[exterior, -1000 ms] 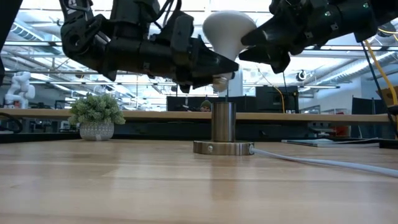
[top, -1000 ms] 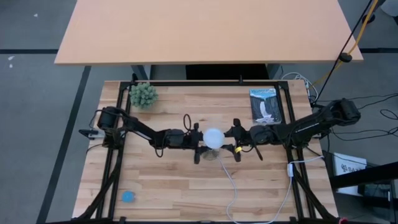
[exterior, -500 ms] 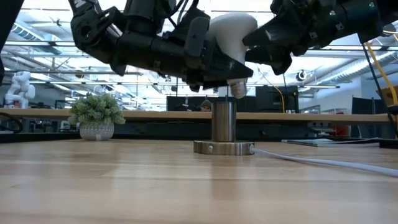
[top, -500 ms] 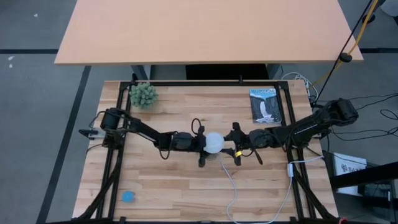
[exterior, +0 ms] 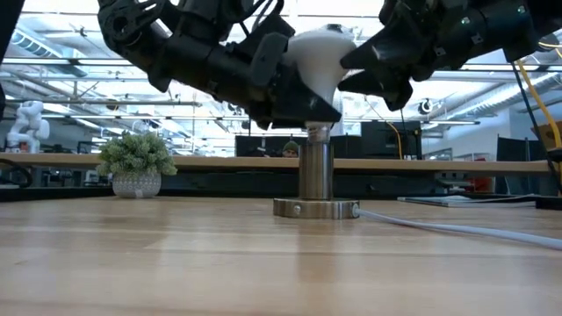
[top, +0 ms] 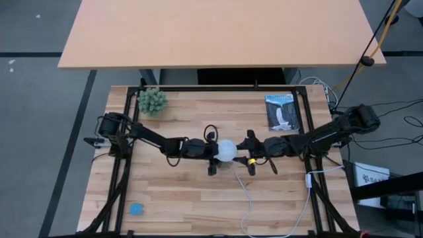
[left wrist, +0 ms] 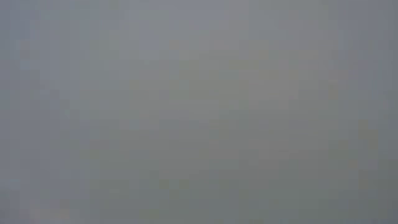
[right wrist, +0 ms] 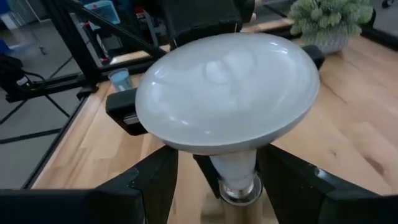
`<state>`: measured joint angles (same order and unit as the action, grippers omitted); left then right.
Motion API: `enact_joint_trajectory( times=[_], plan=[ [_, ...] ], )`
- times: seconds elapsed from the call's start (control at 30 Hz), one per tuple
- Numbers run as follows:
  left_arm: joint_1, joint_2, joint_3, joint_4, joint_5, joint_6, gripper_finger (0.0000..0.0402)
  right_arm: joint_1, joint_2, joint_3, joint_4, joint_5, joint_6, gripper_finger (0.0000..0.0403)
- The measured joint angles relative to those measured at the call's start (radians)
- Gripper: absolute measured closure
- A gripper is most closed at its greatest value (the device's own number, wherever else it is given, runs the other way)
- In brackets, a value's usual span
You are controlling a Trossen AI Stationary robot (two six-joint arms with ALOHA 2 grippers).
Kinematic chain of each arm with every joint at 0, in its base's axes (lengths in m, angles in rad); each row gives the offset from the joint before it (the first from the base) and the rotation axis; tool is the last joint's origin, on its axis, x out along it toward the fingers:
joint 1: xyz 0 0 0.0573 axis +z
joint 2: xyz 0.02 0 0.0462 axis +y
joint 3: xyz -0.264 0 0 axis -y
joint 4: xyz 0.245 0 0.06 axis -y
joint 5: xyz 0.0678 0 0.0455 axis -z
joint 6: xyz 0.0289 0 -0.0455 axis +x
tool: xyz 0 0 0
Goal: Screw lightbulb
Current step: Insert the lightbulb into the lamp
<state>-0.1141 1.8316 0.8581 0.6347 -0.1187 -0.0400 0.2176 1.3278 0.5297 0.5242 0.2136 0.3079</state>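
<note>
My left gripper (exterior: 294,92) and right gripper (exterior: 369,66) both grasp the lightbulb (exterior: 318,54) between them, its base at the socket (exterior: 316,171) mouth directly below. Risk: the bulb appears tilted; turning now could cross-thread or jam it.

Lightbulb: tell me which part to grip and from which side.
Grip the lightbulb by its wide frosted globe, coming in level from the side. It stands upright, its narrow screw base pointing down onto the metal socket, so that end must stay free. The left gripper and right gripper already flank it from opposite sides.
</note>
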Motion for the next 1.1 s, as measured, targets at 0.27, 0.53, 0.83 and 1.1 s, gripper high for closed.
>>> enact_joint_trajectory(
  times=[0.27,0.53,0.83,1.1],
  plan=[
    [0.002,0.003,-0.002,-0.054,-0.005,-0.007,0.0246,0.0,0.057,0.001,-0.006,-0.005,0.015,0.0191],
    [0.002,0.003,-0.002,-0.049,-0.005,-0.008,0.0246,0.0,0.054,0.001,-0.019,-0.007,0.014,0.0191],
    [0.002,0.003,-0.002,-0.035,-0.005,-0.011,0.0246,0.0,0.055,0.001,0.019,0.004,-0.024,0.0191],
    [0.002,0.002,-0.002,-0.036,-0.005,-0.011,0.0246,-0.002,0.055,0.0,-0.01,0.022,-0.031,0.0191]
  ],
)
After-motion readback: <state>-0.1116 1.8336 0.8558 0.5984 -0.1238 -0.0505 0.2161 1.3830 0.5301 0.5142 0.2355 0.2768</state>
